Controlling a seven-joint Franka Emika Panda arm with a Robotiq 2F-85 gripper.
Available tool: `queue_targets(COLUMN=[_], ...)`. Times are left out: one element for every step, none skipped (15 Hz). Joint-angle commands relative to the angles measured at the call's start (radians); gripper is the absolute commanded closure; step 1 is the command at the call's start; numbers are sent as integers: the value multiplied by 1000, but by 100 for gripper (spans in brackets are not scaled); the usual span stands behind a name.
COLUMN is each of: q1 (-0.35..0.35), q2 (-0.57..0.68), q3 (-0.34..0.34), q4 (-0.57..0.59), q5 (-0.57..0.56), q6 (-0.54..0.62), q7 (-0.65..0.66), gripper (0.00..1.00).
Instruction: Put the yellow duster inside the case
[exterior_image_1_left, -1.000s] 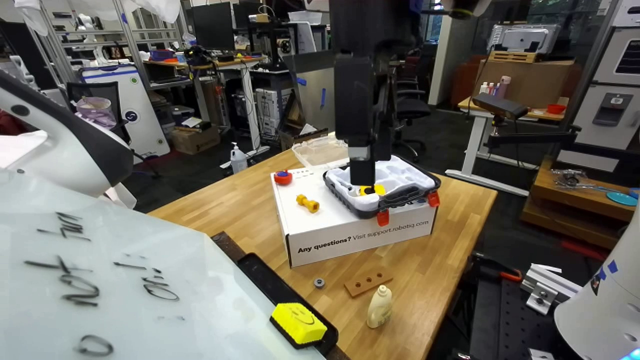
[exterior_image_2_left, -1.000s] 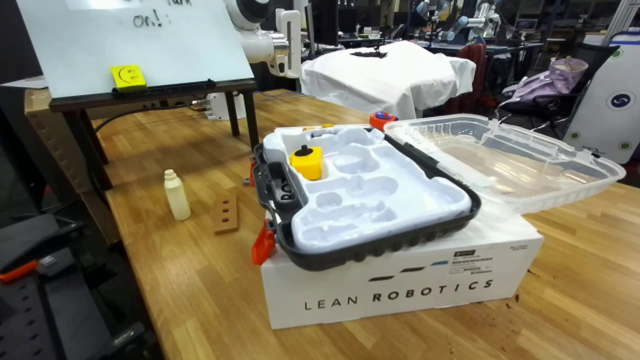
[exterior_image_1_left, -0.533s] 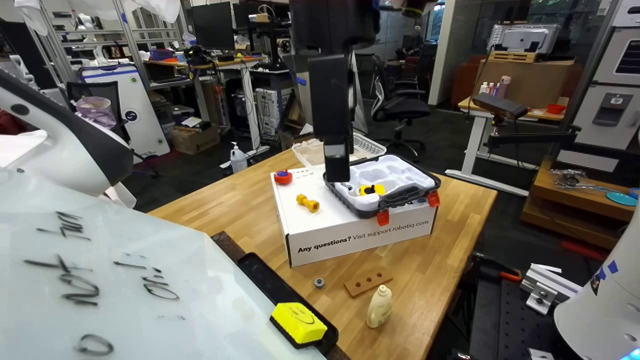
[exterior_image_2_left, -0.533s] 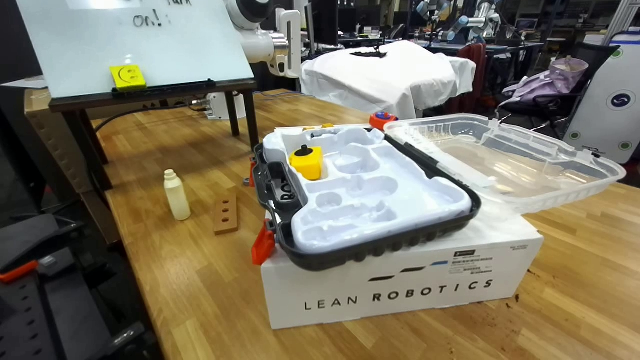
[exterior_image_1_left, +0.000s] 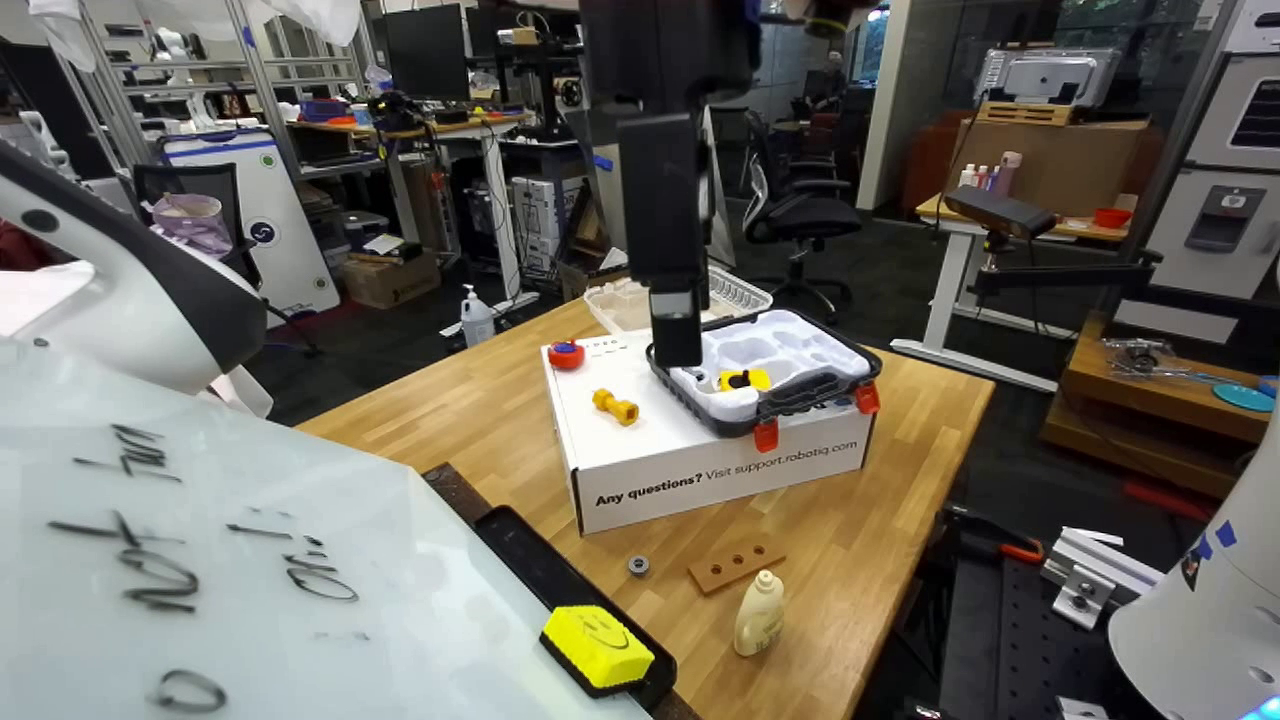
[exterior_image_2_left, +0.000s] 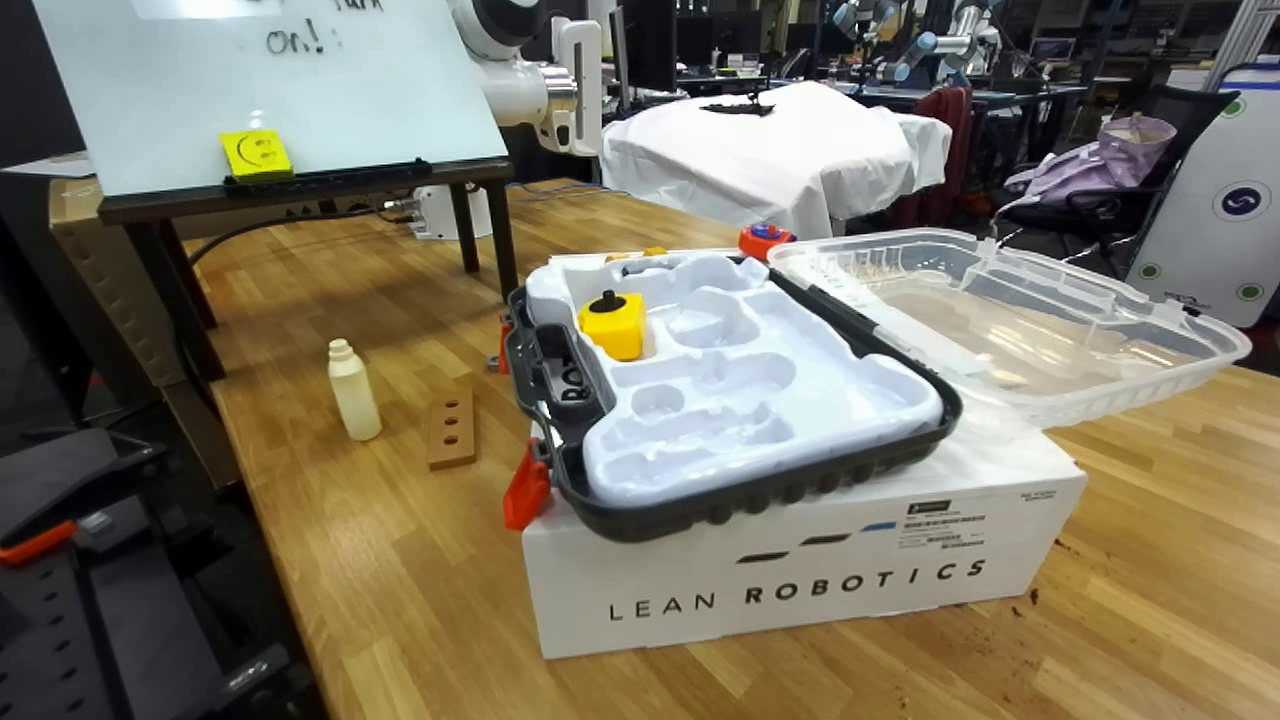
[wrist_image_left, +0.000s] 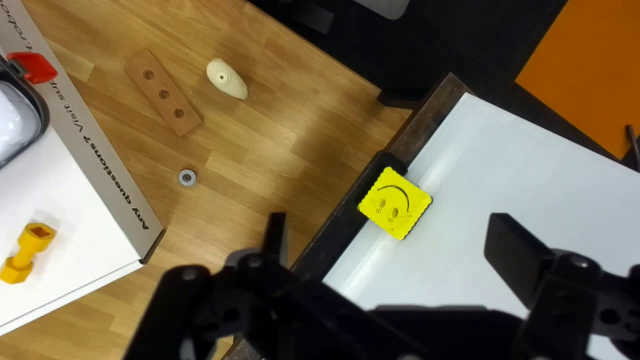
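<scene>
The yellow duster (exterior_image_1_left: 598, 645) is a flat bright-yellow block with a drawn smiling face and a black underside. It lies on the black ledge of the whiteboard, also in an exterior view (exterior_image_2_left: 256, 153) and the wrist view (wrist_image_left: 395, 202). The case (exterior_image_2_left: 870, 405) lies open on a white cardboard box, with a white moulded tray, dark rim and red latches. It shows in an exterior view (exterior_image_1_left: 835, 350) and at the wrist view's left edge (wrist_image_left: 15, 120). My gripper (wrist_image_left: 389, 240) is open and empty above the duster and board. In an exterior view my gripper (exterior_image_1_left: 677, 340) shows one finger.
A yellow block with a black knob (exterior_image_2_left: 615, 325) sits in the case. The clear lid (exterior_image_2_left: 1010, 310) is folded back. A yellow peg (exterior_image_1_left: 615, 406) and red tape measure (exterior_image_1_left: 566, 355) lie on the box (exterior_image_1_left: 640, 440). A bottle (exterior_image_1_left: 760, 613) and holed wooden strip (exterior_image_1_left: 737, 567) are on the table.
In an exterior view my gripper has moved left, from in front of the case to its left edge, then shifted only slightly. The duster and case have not moved.
</scene>
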Motion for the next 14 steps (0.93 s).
queue_targets(q1=[0,-2,-1,3,9,14,17,21,25,18,18,18,18,18], q2=[1,7,14,24,36,45,53,64,76,46,51,53,52,52], q3=[0,4,6,6,6,5,6,4,2,5,5,5,5,5], q4=[2,7,11,17,24,29,31,37,43,6,6,6,6,6], q5=[0,-15,-34,-49,-70,-90,-111,-127,-138,-109,-111,-111,-111,-111], q6=[-2,-4,-9,-18,-39,-55,-62,-69,-71,-34,-32,-32,-32,-32], q7=[1,2,-14,-39,-86,-132,-174,-219,-263,-192,-202,-199,-199,-199], gripper=[0,0,0,0,0,0,0,0,0,0,0,0,0,0])
